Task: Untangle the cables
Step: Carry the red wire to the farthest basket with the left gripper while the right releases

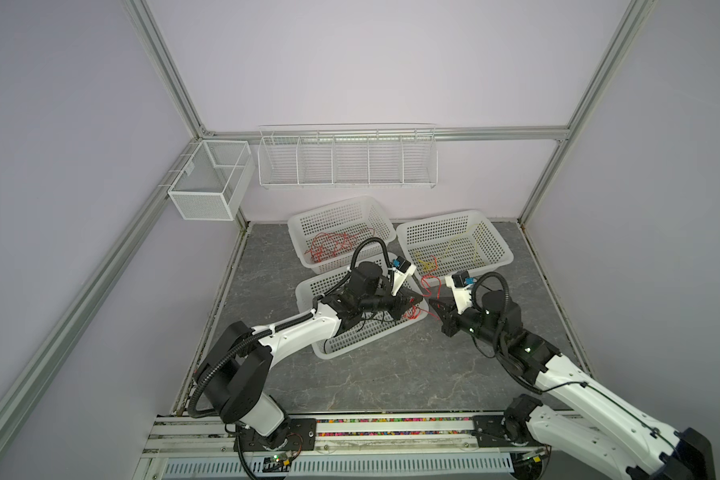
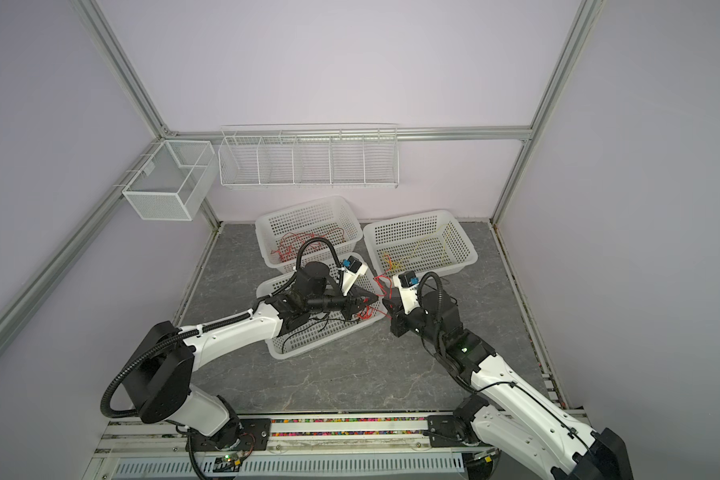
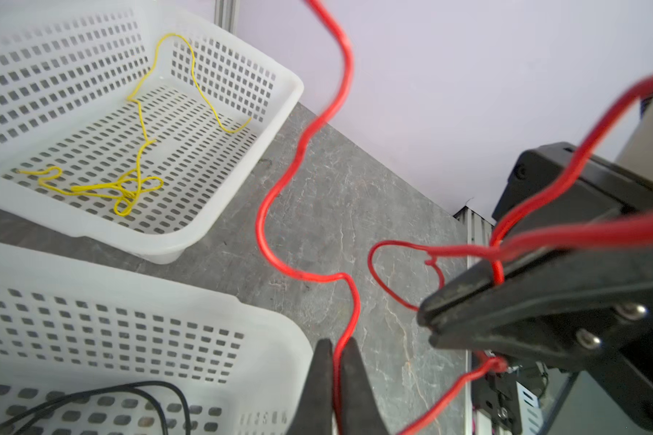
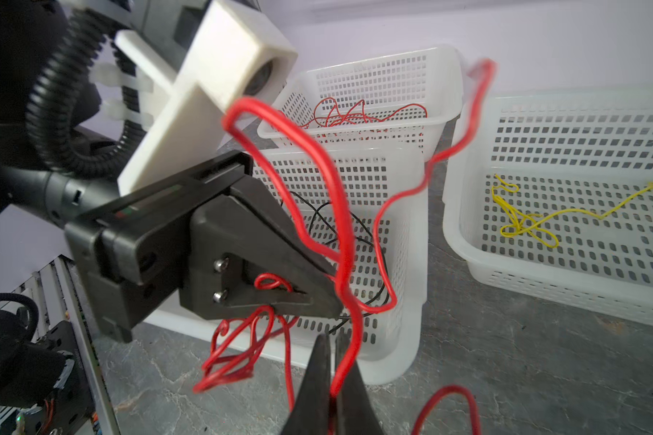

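Pinching left: left fingers are closed tight on the red cable, which rises from between the tips at lower centre.
Right side: right fingers are clamped shut on that same red cable at bottom centre.
Meeting point: in both top views the two tips nearly touch mid-frame, just off the near basket.
Cable look: thin, glossy, kinked into loose loops.
Baskets: white perforated plastic. Black cables lie in the near one, a red tangle in the upper basket, and yellow cables in the right basket.
Counter: grey, marble-veined.
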Available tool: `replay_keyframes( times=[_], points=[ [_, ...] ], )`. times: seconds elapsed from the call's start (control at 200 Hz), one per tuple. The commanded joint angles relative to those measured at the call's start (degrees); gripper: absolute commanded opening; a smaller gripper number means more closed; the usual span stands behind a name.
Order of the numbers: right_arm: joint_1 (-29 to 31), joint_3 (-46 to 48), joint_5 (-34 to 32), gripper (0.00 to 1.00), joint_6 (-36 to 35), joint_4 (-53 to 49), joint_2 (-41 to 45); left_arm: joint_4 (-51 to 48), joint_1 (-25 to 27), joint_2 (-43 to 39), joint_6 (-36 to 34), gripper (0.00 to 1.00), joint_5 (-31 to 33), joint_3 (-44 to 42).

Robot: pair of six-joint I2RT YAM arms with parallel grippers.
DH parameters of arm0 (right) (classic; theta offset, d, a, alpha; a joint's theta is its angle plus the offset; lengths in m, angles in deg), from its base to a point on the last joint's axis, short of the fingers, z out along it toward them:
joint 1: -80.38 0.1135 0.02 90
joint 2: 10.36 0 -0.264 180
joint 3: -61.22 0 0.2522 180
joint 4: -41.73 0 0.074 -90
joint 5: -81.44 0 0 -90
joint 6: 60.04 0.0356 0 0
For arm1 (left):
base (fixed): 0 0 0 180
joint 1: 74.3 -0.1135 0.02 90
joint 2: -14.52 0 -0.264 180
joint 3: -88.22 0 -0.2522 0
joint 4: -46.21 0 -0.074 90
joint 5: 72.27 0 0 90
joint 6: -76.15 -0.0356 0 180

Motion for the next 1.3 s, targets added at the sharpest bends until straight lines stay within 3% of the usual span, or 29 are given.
replay_keyframes(
  times=[0.0, 0.09, 0.225, 0.37, 0.54, 0.63, 0.79, 0.905, 1.295],
  points=[
    [0.44, -1.2, -2.73, 0.06, -1.14, 0.3, 0.81, -2.41, 0.38, 1.3, -0.28, 0.0, -0.28, 2.35],
    [0.47, -1.21, -3.81, 0.07, -1.03, -0.18, 0.68, -2.63, 0.36, 1.41, -0.3, 0.0, 0.18, 2.53],
    [0.47, -1.82, -6.14, 0.19, -0.83, -2.02, 0.26, -2.57, 0.4, 0.52, -0.56, 0.0, 3.51, 2.07],
    [0.48, -2.13, -13.78, 0.29, 0.52, -5.11, -0.1, -4.0, 0.32, -1.36, -2.25, 0.0, 8.68, 1.83],
    [0.32, -0.95, -27.54, 0.58, 4.97, -8.64, 0.87, -7.24, 0.35, -2.62, -5.01, 0.0, 16.43, 2.75],
    [0.26, 0.16, -31.71, 0.76, 6.32, -9.91, 2.58, -9.17, 0.34, -2.42, -5.38, 0.0, 22.86, 3.94],
    [0.14, 1.88, -37.57, 0.92, 7.83, -13.13, 5.6, -11.02, -0.36, -1.06, -5.46, 0.0, 34.7, 6.66],
    [-0.1, 2.44, -38.76, 0.98, 7.85, -15.03, 6.28, -15.12, -2.44, 1.43, -4.87, 0.0, 41.66, 11.72],
    [-0.11, 3.63, -37.95, 0.99, 8.96, -15.86, 5.68, -41.26, -15.33, 23.79, -2.11, 0.0, 48.89, 43.35]
  ],
)
